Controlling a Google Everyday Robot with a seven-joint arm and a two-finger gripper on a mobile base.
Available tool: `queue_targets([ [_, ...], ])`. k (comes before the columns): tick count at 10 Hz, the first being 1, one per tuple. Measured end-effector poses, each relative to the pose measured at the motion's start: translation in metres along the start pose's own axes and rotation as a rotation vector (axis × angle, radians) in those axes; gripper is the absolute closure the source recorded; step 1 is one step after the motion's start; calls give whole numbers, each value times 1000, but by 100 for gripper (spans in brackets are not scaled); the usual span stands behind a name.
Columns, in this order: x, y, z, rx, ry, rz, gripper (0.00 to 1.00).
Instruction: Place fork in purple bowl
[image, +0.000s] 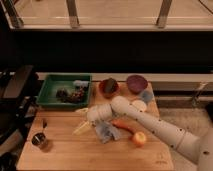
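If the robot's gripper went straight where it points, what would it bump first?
The gripper, over the wooden board, points left; probably the fork near the edge, though depth is unclear.
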Motion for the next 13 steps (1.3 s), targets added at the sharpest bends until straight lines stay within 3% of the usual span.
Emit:
queue_targets([
  [7, -12, -2, 46, -56, -35, -2, 20],
  [13, -45, 8, 98, -141, -57, -70, 20],
])
